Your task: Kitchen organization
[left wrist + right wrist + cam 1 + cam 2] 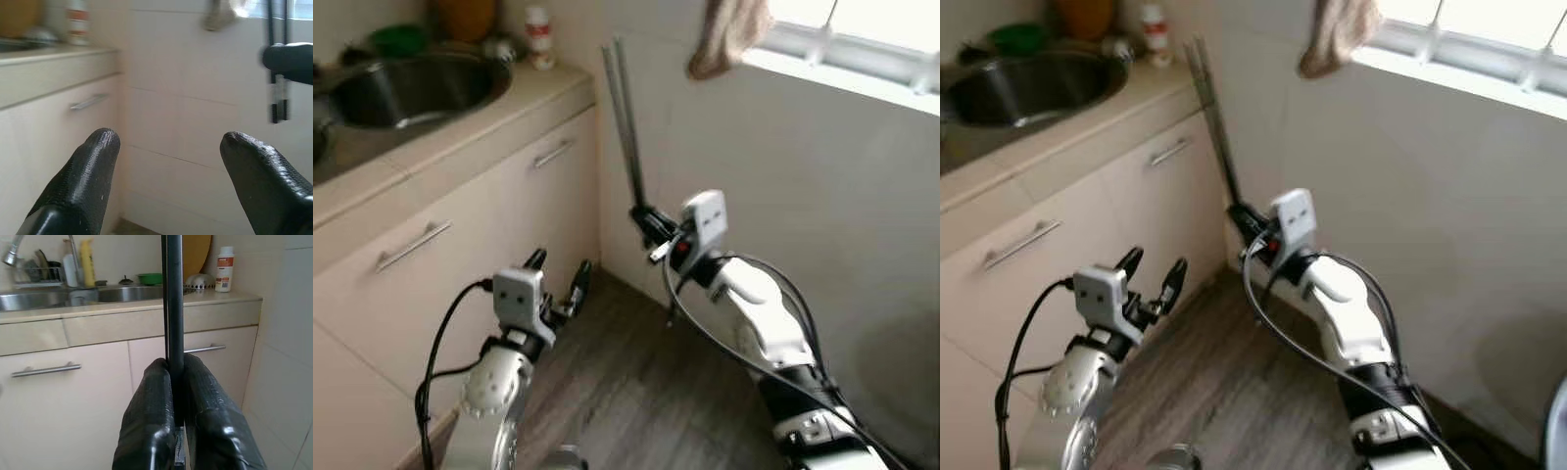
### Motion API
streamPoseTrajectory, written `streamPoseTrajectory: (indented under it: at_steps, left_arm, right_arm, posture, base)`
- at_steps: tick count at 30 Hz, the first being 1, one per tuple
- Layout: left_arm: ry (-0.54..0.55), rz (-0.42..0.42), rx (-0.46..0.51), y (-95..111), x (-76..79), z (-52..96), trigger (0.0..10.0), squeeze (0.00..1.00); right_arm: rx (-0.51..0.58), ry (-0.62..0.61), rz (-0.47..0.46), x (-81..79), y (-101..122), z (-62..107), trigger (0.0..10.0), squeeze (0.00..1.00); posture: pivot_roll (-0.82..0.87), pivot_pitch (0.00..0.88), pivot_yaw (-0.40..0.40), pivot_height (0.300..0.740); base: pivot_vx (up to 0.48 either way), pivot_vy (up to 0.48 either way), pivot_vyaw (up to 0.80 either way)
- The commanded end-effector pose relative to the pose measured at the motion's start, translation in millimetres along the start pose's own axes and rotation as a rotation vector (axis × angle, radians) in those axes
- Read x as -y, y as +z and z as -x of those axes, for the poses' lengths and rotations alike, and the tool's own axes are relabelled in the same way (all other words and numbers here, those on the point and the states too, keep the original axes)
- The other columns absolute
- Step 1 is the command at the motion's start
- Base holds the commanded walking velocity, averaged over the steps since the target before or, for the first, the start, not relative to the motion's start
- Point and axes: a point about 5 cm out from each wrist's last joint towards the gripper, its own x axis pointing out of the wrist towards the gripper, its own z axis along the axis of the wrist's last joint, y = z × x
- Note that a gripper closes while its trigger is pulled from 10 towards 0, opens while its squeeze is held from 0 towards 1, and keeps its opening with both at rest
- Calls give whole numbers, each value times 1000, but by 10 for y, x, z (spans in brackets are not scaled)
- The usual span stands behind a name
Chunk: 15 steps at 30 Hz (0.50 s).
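Note:
Two long thin dark rods [625,117], side by side, stand nearly upright in front of the white tiled wall, and my right gripper [646,223] is shut on their lower part. The right wrist view has the rods [172,293] pinched between the fingers [146,401], rising before the sink counter. My left gripper [558,274] hangs lower and to the left, close to the cream cabinet front, open with nothing between its fingertips [98,147]. In the left wrist view the rods [276,58] show at the far side.
A steel sink [480,106] sits in the beige counter [543,88] at left, with a white red-labelled bottle [540,37] and a green bowl [396,37] behind it. Cabinet fronts carry bar handles [411,245]. A cloth [724,34] hangs beside the window. Wood floor [607,382] lies below.

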Motion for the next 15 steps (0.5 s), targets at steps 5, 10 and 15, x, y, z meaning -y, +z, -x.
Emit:
streamPoseTrajectory:
  at_steps: [5, 10, 15]
  left_arm:
    - [-24, -11, 20, 32, 45, 0, 10000, 0]
    - [-16, -14, 18, 21, 39, -16, 10000, 0]
    - [-14, -15, 23, 30, 36, -23, 10000, 0]
  right_arm:
    - [36, -2, 53, -33, 69, -59, 0, 0]
    - [22, -7, 70, -36, 47, -73, 0, 0]
    - [19, 11, 95, -59, 41, -84, 10000, 0]
  posture:
    - [26, 5, -61, 740]
    - [25, 6, -62, 740]
    - [29, 7, -63, 740]
  base:
    - [0, 0, 533]
    - [0, 0, 480]
    - [0, 0, 800]
